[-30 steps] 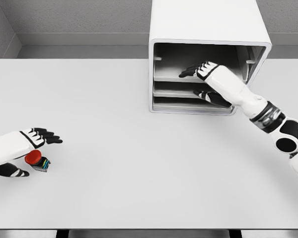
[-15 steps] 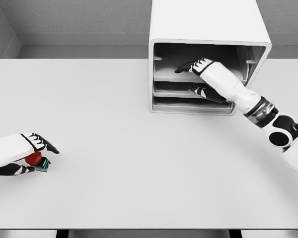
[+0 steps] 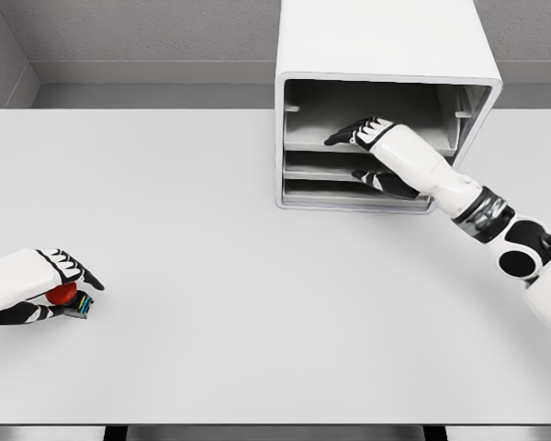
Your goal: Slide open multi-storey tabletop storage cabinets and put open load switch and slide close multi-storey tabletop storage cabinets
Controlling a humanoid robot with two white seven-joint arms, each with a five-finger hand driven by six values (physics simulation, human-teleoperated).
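Observation:
The load switch (image 3: 64,294), a small dark block with a red button, lies on the white table (image 3: 257,294) at the lower left. My left hand (image 3: 73,299) is curled over it, fingers across the red top and thumb underneath. The white storage cabinet (image 3: 386,41) stands at the back right with its front open and three tray drawers showing. My right hand (image 3: 351,156) reaches into it. Its fingers lie on the top drawer (image 3: 308,144) and its thumb is under that drawer's front edge.
The middle drawer (image 3: 317,170) and bottom drawer (image 3: 321,195) sit flush in the cabinet. A grey wall runs behind the table. The table's front edge is near the bottom of the view.
My left hand has lowered and closed its fingers around the switch. My right hand rose slightly, then settled back onto the top drawer's edge. The drawers look unmoved.

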